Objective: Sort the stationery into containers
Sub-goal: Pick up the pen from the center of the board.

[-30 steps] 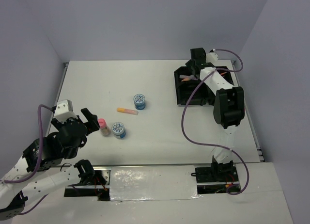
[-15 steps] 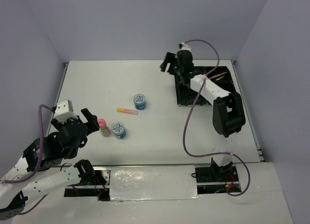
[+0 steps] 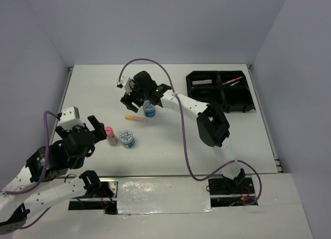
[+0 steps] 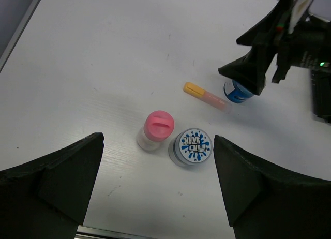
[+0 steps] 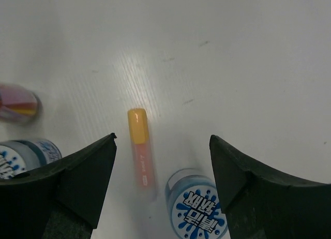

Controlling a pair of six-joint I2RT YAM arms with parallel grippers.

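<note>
A yellow-capped orange pen (image 3: 135, 117) lies at mid-table beside a round blue tub (image 3: 150, 111). My right gripper (image 3: 135, 101) hovers open just above both; in the right wrist view the pen (image 5: 140, 153) and the tub (image 5: 199, 210) sit between its fingers (image 5: 77, 172), untouched. Nearer the front stand a pink-capped bottle (image 3: 109, 135) and a second blue tub (image 3: 126, 138). My left gripper (image 3: 88, 131) is wide open, holding nothing, just left of them; the bottle (image 4: 156, 128) and tub (image 4: 191, 146) lie ahead of its jaws. The black divided tray (image 3: 220, 96) is far right.
The tray holds a pink pen (image 3: 201, 82) and an orange-red pen (image 3: 232, 80) in its back compartments. The right arm's purple cable (image 3: 183, 140) loops across the table's middle. Grey walls close the table's left, back and right sides.
My right arm has swung from the tray at the far right across to the table's middle, now over the orange pen and tub. The left arm has not moved.
</note>
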